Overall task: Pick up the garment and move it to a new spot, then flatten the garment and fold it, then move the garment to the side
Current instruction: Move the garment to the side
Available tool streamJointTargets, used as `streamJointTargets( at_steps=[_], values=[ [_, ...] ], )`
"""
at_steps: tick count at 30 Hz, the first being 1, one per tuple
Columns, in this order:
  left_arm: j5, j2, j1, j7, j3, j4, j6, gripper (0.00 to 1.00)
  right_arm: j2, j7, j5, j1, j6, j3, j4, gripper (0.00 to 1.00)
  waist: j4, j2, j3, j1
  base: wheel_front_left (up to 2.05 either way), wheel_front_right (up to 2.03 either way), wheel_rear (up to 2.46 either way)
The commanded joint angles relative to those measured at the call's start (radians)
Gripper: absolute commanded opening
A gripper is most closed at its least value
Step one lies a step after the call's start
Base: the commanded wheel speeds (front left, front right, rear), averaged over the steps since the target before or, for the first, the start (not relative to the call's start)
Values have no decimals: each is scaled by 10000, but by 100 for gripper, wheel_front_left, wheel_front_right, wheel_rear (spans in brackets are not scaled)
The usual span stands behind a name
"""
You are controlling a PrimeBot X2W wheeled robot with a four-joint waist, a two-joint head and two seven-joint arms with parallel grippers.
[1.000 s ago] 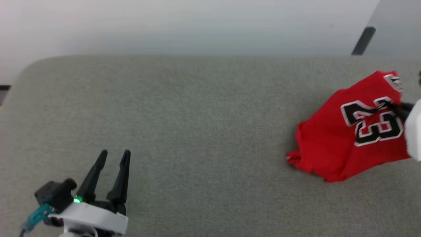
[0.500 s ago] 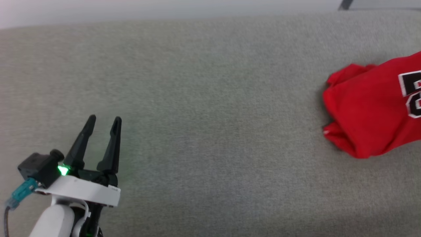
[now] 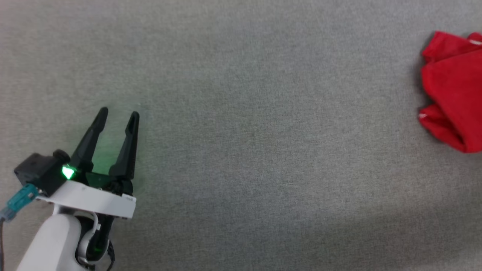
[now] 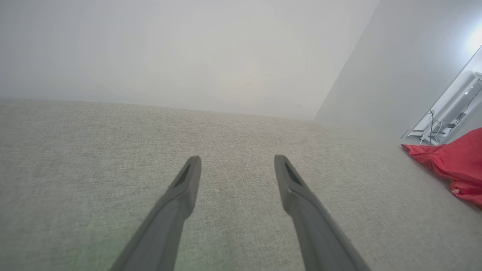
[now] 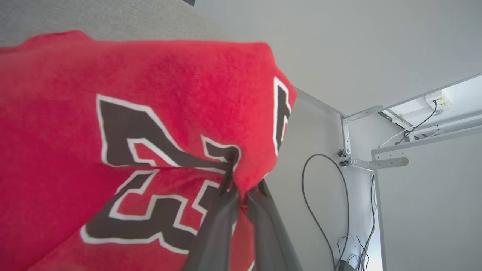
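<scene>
The garment (image 3: 453,90), a red jersey, lies bunched at the right edge of the head view on the grey cloth-covered table (image 3: 244,113). The right wrist view looks straight onto its black, white-edged number, and my right gripper (image 5: 243,184) is shut on a pinch of the garment (image 5: 150,94) at that number. My left gripper (image 3: 117,114) hovers open over bare table at the lower left, far from the garment, with nothing between its fingers (image 4: 184,184). A red corner of the garment (image 4: 452,158) shows at the right of the left wrist view.
A pale wall (image 4: 188,49) rises behind the table's far edge. Beyond the garment, the right wrist view shows white metal brackets (image 5: 372,162) and hanging cables (image 5: 312,195).
The head camera has tilted down, so the far table edge left the picture, and my right gripper carried the garment toward the right edge. Both grippers keep their state.
</scene>
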Motion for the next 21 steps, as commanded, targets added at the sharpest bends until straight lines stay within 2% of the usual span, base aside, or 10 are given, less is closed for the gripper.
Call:
streamJointTargets(
  at_steps=[1, 8, 12, 14, 17, 18, 19, 21],
  values=[
    [-1, 65, -149, 5, -44, -3, -48, 100, 27, -182, -186, -216, -11, 59, 211, 0, -144, 0, 308, 0, 0, 0, 0],
    [14, 223, -533, 7, -335, 57, -49, 100, 276, -1150, -1079, -775, -11, 265, 1538, 0, -116, 0, 696, 0, 0, 0, 0],
    [-3, 266, -657, 7, -416, 108, -49, 100, 692, -1562, -1274, -958, -11, 206, 2322, 0, -119, 0, 794, 0, 0, 0, 0],
    [-17, 266, -697, 6, -434, 134, -49, 100, 850, -1726, -1351, -1102, -11, 192, 2644, 26, -126, 0, 798, 0, 0, 0, 0],
    [-22, 252, -719, 6, -478, 196, -49, 100, 1126, -1942, -1452, -1207, -11, 242, 3040, 45, -135, 0, 714, 0, 0, 0, 0],
    [-30, 246, -713, 6, -485, 214, -49, 100, 1180, -2006, -1476, -1246, -11, 276, 3155, 68, -139, 0, 672, 0, 0, 0, 0],
    [-38, 232, -702, 6, -490, 233, -49, 100, 1225, -2029, -1519, -1300, -11, 292, 3273, 100, -142, 0, 607, 0, 0, 0, 0],
    [-72, 210, -639, 6, -495, 281, -49, 100, 1306, -2162, -1500, -1393, -11, 270, 3476, 100, -148, 0, 470, 0, 0, 0, 0]
  ],
)
